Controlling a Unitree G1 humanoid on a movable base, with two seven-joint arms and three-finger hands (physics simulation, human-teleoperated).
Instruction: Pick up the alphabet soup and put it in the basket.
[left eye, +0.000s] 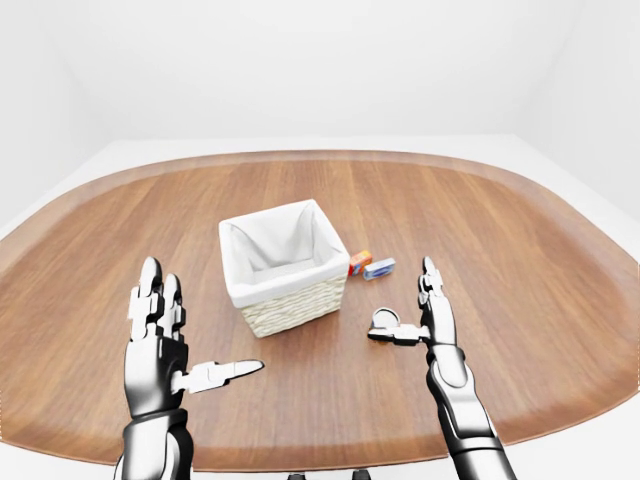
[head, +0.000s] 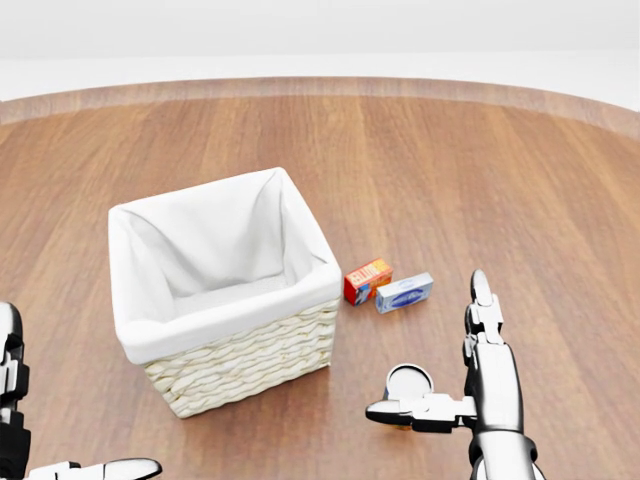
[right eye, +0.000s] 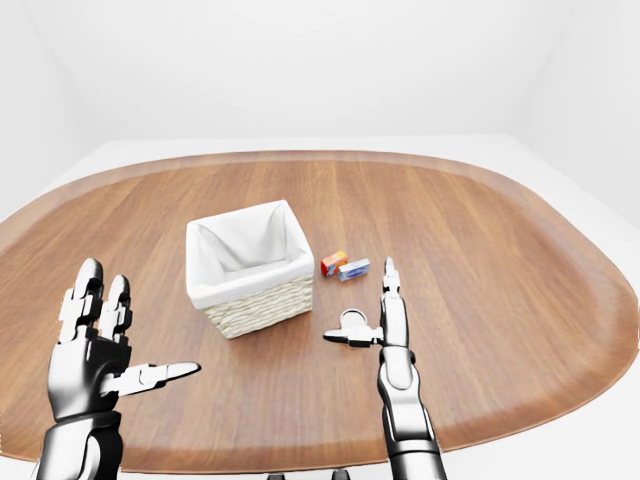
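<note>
Our open right hand flanks the alphabet soup, thumb crossing it; basket stands leftward, bare tabletop rightward.

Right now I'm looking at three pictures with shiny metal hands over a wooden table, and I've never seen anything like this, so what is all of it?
It is a simulated humanoid robot, and all three pictures come from cameras on its head: two eye views and one head view angled lower. The metal shapes are its own humanlike hands, the left hand and the right hand. Both are open and hold nothing. On the wooden table stands a woven basket with a white cloth lining, empty as far as it shows. To its right in the head view lie a small orange box and a small blue box. The soup can stands just beside the right hand's thumb, partly hidden.
</note>
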